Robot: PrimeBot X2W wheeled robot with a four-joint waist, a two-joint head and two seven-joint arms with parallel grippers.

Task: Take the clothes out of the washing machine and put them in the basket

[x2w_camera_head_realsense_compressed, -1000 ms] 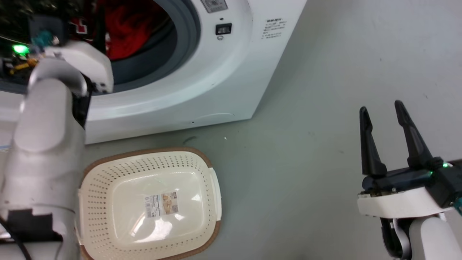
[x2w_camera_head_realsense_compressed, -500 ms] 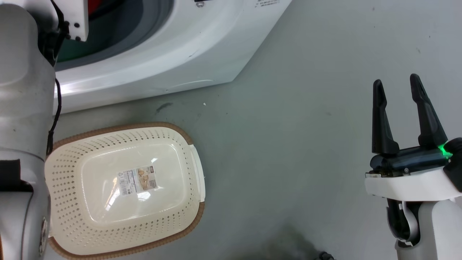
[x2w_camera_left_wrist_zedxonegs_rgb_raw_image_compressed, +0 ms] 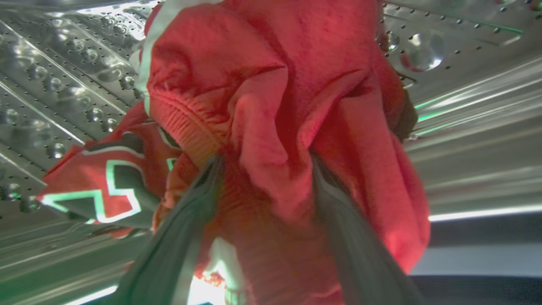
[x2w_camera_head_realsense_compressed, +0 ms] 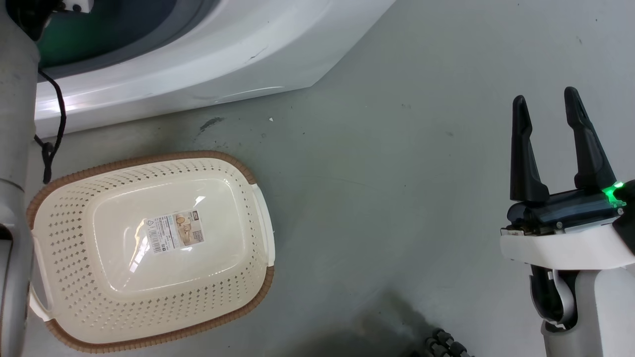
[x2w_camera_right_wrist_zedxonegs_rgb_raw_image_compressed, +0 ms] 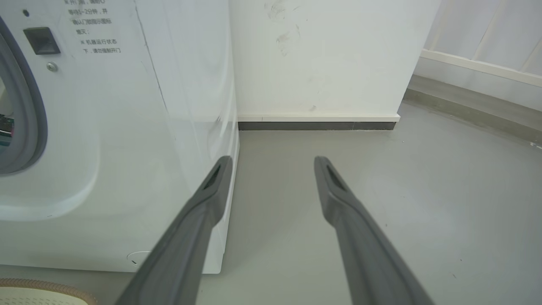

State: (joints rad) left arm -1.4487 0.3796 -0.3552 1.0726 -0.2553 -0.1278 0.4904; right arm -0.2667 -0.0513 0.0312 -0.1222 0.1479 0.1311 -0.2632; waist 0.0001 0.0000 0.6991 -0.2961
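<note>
1. The clothes [x2w_camera_left_wrist_zedxonegs_rgb_raw_image_compressed: 262, 84] lie bunched in the drum [x2w_camera_left_wrist_zedxonegs_rgb_raw_image_compressed: 63, 63]. One fold stands between the left gripper's [x2w_camera_left_wrist_zedxonegs_rgb_raw_image_compressed: 264, 163] spread fingers, set for a pinch. I judge it is not yet clamped.
2. The basket [x2w_camera_head_realsense_compressed: 149, 158] sits empty on the floor [x2w_camera_head_realsense_compressed: 372, 198], close before the washer [x2w_camera_head_realsense_compressed: 223, 59], so a garment travels only a short way.
3. The right gripper [x2w_camera_head_realsense_compressed: 544, 96] hangs spread and empty at far right, clear of the work.

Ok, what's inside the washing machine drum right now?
Red clothes with white trim bunch up in the perforated steel drum, and the left gripper has its fingers spread, pushed into the fabric with a fold between them. Whatever lies behind or under the bundle is covered.
</note>
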